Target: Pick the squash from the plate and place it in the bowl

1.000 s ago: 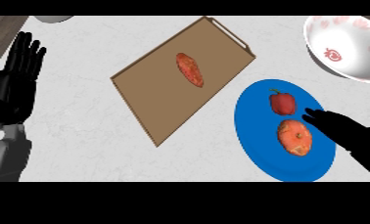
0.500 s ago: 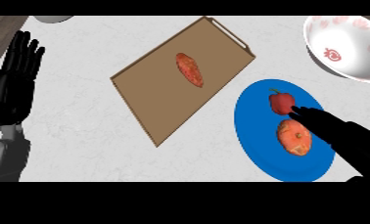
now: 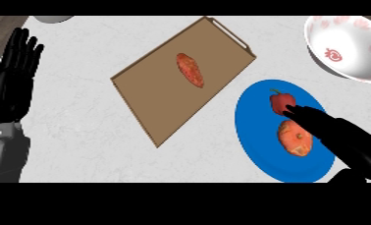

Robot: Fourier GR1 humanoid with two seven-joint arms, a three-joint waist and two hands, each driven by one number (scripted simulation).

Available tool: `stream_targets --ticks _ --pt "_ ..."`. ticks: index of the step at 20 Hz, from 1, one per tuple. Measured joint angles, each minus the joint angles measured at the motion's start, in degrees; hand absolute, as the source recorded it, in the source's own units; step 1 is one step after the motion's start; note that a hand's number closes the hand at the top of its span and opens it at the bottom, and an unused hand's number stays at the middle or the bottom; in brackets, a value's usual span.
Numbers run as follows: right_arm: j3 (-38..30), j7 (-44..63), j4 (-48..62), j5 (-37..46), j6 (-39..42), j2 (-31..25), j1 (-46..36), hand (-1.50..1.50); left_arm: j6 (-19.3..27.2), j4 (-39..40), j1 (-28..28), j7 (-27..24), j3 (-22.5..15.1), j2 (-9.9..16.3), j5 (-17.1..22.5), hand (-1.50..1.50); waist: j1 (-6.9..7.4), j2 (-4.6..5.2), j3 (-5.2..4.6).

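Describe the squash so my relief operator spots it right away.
Find the blue plate at the counter's right, below the white bowl. Two items lie on it under the right hand. The squash is the larger, orange, rounded one nearer the robot; the smaller dark red pepper lies beyond it.

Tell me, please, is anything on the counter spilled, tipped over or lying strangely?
Nothing stands out. The squash and a red pepper lie on the blue plate, an orange-red vegetable on the cutting board, and the bowl stands upright. Nothing looks spilled.
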Motion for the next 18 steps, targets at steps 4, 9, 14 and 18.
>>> stream_targets --ticks 4,9,14,18 --pt "0.5 -0.5 0.4 2.8 -0.2 2.3 0.8 -1.5 -0.7 0.0 0.1 -0.1 0.7 -0.6 -0.5 0.0 -0.06 -0.01 -0.01" --pt "0.8 -0.2 4.9 5.8 -0.4 5.1 -1.9 -1.5 -1.4 2.0 -1.3 -0.6 1.4 -1.0 -1.1 0.0 -0.05 -0.06 -0.09" --pt "0.1 -0.5 8.6 8.3 -1.7 6.8 -3.0 -1.5 -1.7 1.0 -0.7 -0.3 1.7 -1.5 -1.7 0.0 -0.03 -0.29 -0.28" --pt "-0.8 -5.0 12.7 10.2 -5.7 6.6 -4.3 1.5 -2.1 0.2 0.6 -0.8 1.9 -2.4 -1.8 0.0 -0.03 -0.56 -0.57"
